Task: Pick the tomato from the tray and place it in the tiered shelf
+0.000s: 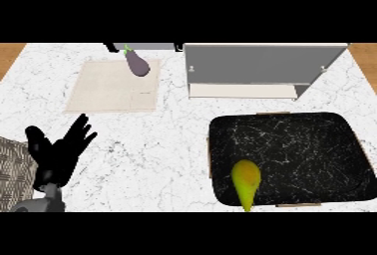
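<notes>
Fingers (77,130) of the left hand (55,154) stand straight and spread wide, thumb out to the side, tips aimed toward 12 o'clock. They hold nothing and touch nothing. The hand rests at about 8 o'clock in the head view, over the white marbled bench (162,144), with its grey forearm (40,204) coming in from the lower edge. Just at its 9 o'clock lies a grey woven mat (13,169), cut off by the view's left side.

Well apart from the fingers, at roughly 3 o'clock from them, lies a yellow-green tapering fruit (245,182). It sits at the 7 o'clock corner of the black marbled tray (309,149), broad end toward 12 o'clock, and its pointed end reaches over the tray's near rim toward 6 o'clock.

Farther back, at 12 o'clock from the hand, is a pale beige board (110,87). A purple eggplant (137,63) lies at its 1 o'clock corner. At 12 o'clock from the tray stands the grey tiered shelf (258,62), with a lighter lower level showing along its near side.
</notes>
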`<action>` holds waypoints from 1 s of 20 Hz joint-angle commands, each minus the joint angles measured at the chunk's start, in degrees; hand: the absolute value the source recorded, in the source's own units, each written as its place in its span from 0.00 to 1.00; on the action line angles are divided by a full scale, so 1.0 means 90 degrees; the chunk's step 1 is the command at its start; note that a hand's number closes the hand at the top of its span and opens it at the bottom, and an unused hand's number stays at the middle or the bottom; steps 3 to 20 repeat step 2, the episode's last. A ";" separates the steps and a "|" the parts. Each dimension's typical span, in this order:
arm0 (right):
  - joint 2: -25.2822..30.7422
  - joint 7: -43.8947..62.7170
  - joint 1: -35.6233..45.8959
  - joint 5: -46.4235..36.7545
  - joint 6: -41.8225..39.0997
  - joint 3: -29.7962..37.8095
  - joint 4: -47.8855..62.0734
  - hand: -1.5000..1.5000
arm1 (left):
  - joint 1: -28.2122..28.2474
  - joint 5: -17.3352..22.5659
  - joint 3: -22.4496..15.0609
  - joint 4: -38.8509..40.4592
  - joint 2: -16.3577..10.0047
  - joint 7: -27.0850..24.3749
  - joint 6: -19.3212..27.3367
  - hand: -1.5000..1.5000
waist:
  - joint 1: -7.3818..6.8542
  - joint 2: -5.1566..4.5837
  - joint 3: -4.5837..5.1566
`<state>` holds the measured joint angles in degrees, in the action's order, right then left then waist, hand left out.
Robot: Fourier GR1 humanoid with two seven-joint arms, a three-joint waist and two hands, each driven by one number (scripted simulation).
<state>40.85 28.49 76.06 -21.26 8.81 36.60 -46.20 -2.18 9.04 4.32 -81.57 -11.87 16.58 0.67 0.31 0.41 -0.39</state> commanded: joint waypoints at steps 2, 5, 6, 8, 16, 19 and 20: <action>0.0658 -0.0302 -0.0416 0.0643 -0.0885 0.0328 -0.0010 0.00 | -0.0121 -0.0091 -0.0071 0.0396 0.0126 0.0153 0.0061 0.50 | -0.0005 -0.0053 0.0040; 0.0658 -0.0302 -0.0416 0.0643 -0.0885 0.0328 -0.0010 0.00 | -0.0121 -0.0091 -0.0071 0.0396 0.0126 0.0153 0.0061 0.50 | -0.0005 -0.0053 0.0040; 0.0658 -0.0302 -0.0416 0.0643 -0.0885 0.0328 -0.0010 0.00 | -0.0121 -0.0091 -0.0071 0.0396 0.0126 0.0153 0.0061 0.50 | -0.0005 -0.0053 0.0040; 0.0658 -0.0302 -0.0416 0.0643 -0.0885 0.0328 -0.0010 0.00 | -0.0121 -0.0091 -0.0071 0.0396 0.0126 0.0153 0.0061 0.50 | -0.0005 -0.0053 0.0040; 0.0658 -0.0302 -0.0416 0.0643 -0.0885 0.0328 -0.0010 0.00 | -0.0121 -0.0091 -0.0071 0.0396 0.0126 0.0153 0.0061 0.50 | -0.0005 -0.0053 0.0040; 0.0658 -0.0302 -0.0416 0.0643 -0.0885 0.0328 -0.0010 0.00 | -0.0121 -0.0091 -0.0071 0.0396 0.0126 0.0153 0.0061 0.50 | -0.0005 -0.0053 0.0040; 0.0658 -0.0302 -0.0416 0.0643 -0.0885 0.0328 -0.0010 0.00 | -0.0121 -0.0091 -0.0071 0.0396 0.0126 0.0153 0.0061 0.50 | -0.0005 -0.0053 0.0040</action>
